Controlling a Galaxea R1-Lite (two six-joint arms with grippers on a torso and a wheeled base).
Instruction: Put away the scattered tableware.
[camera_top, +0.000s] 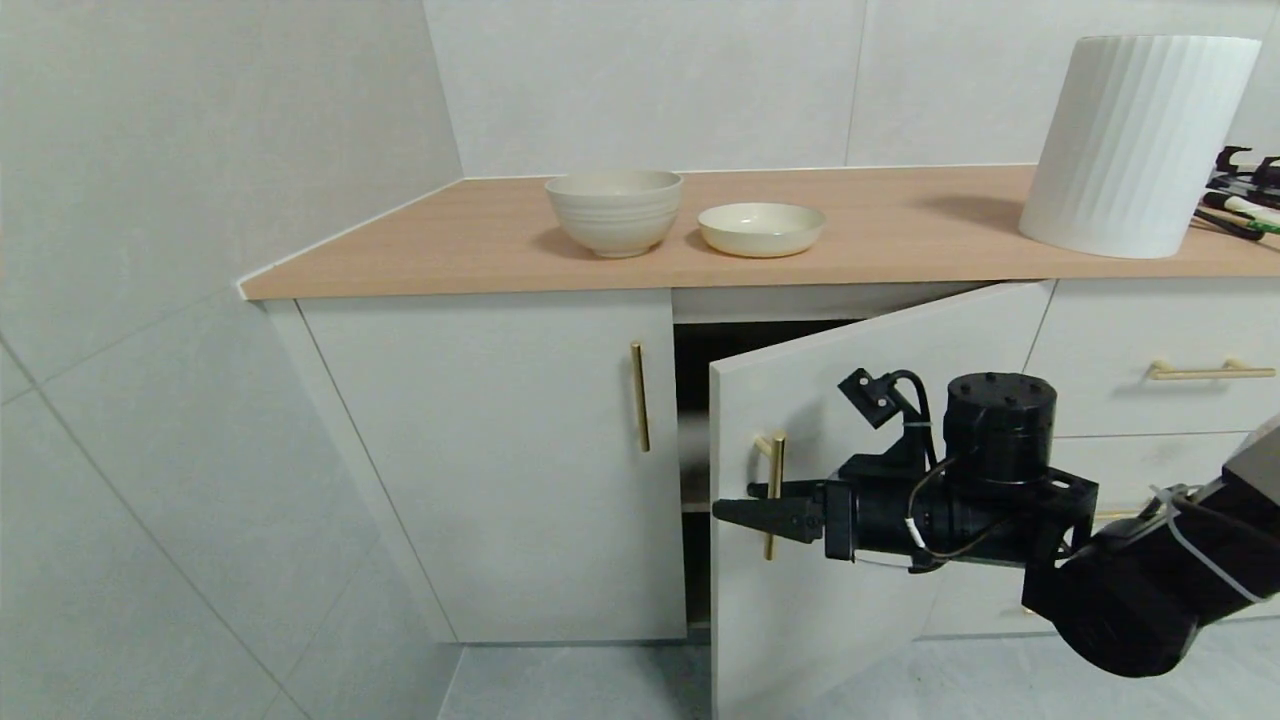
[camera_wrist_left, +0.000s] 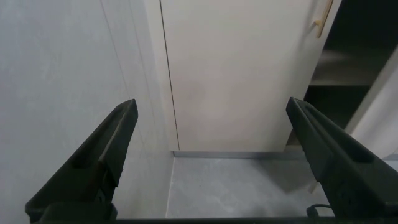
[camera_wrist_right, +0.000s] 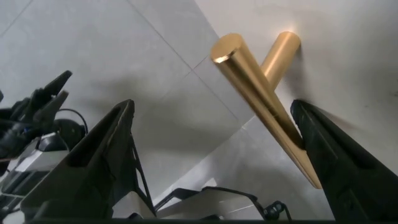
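Observation:
A deep cream bowl (camera_top: 614, 210) and a shallow cream dish (camera_top: 761, 228) stand side by side on the wooden countertop (camera_top: 900, 225). Below them the right cabinet door (camera_top: 860, 400) hangs partly open. My right gripper (camera_top: 745, 503) is open, level with that door's brass handle (camera_top: 772, 490). In the right wrist view the handle (camera_wrist_right: 261, 99) lies between the spread fingers of the right gripper (camera_wrist_right: 211, 109), close to one of them. My left gripper (camera_wrist_left: 211, 155) is open and holds nothing, low near the floor, facing the shut left door (camera_wrist_left: 242, 74).
A tall white ribbed cylinder (camera_top: 1140, 140) stands at the counter's right, with dark utensils (camera_top: 1240, 200) beside it. The left door (camera_top: 500, 460) with its brass handle (camera_top: 640, 396) is shut. Drawers (camera_top: 1210, 370) sit to the right. A tiled wall closes the left side.

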